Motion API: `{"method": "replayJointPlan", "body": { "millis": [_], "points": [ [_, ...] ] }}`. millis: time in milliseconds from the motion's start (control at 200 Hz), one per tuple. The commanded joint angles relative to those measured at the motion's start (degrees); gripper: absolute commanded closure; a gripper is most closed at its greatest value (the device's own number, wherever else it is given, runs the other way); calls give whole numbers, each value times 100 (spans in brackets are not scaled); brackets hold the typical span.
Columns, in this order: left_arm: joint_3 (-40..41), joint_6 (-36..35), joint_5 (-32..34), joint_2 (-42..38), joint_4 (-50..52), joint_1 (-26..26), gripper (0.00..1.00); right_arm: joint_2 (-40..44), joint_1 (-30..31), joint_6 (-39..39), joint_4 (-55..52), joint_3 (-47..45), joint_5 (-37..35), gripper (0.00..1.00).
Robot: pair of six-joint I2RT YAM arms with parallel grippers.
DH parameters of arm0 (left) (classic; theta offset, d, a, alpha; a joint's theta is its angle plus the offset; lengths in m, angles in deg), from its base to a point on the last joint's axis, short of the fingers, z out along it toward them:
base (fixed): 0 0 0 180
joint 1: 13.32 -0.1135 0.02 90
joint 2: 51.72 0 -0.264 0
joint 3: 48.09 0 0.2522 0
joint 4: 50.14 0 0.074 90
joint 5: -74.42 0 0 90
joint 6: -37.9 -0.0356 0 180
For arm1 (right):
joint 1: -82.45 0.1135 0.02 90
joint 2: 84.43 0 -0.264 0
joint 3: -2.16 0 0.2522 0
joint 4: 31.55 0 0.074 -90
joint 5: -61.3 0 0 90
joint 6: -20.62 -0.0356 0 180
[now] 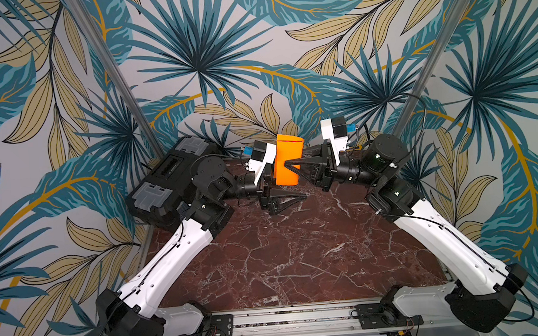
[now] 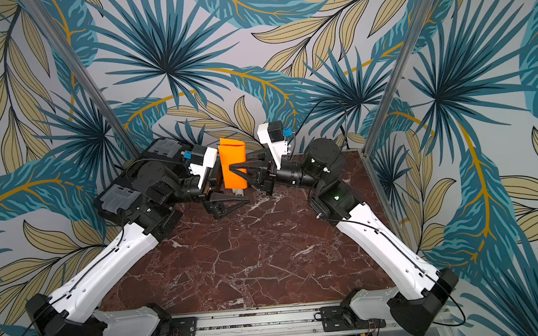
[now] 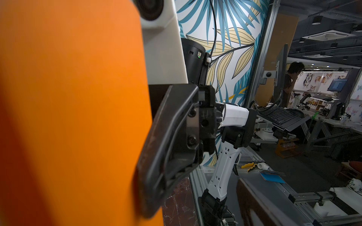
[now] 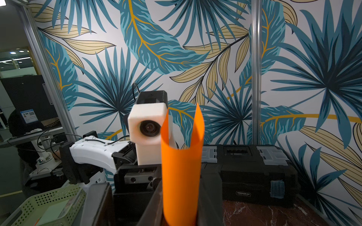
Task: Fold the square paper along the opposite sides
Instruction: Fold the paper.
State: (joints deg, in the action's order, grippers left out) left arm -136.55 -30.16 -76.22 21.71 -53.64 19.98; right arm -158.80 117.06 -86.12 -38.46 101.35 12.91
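Orange at the centre of both top views: the square paper, up off the red-brown marble tabletop and held upright in the air between the two arms, near the black toolbox but apart from it. Bent into a loose loop rather than folded flat, with the rounded side toward the right arm and the two opposite free edges toward the left one; no sharp crease to be seen anywhere. Clenched on that loop partway up: the right gripper, one dark finger across the near face, the other hidden behind. Spread wide and grasping nothing: the left gripper, lower finger out below the sheet's bottom edge, upper finger hidden behind paper and wrist camera. Shown from the right wrist as a curved front with two pointed corners rising behind a narrow gap; from the left wrist, only a close, blurred orange wall. Judged as the middle of the task: edges brought near each other, crease not yet made. Probably called for next: checking that the two free edges line up, then closing the left jaws over them, or laying the loop on the marble and pressing along the rounded side until flat. Best done with the right-hand pinch kept firm, since likely to spring open or slip askew under a slack hold.
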Motion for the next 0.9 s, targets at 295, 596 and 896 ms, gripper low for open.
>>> {"method": "replayJointPlan", "body": {
  "millis": [295,596,896],
  "points": [
    [-189,-485,169,-393,588,29,7,32,23,274,-356,36,-151,74],
    [-247,-352,133,-132,442,114,7,-183,24,52,-145,95,-2,74],
    [-180,-374,189,-99,442,160,7,-165,19,134,-140,85,-23,74]
  ]
}}
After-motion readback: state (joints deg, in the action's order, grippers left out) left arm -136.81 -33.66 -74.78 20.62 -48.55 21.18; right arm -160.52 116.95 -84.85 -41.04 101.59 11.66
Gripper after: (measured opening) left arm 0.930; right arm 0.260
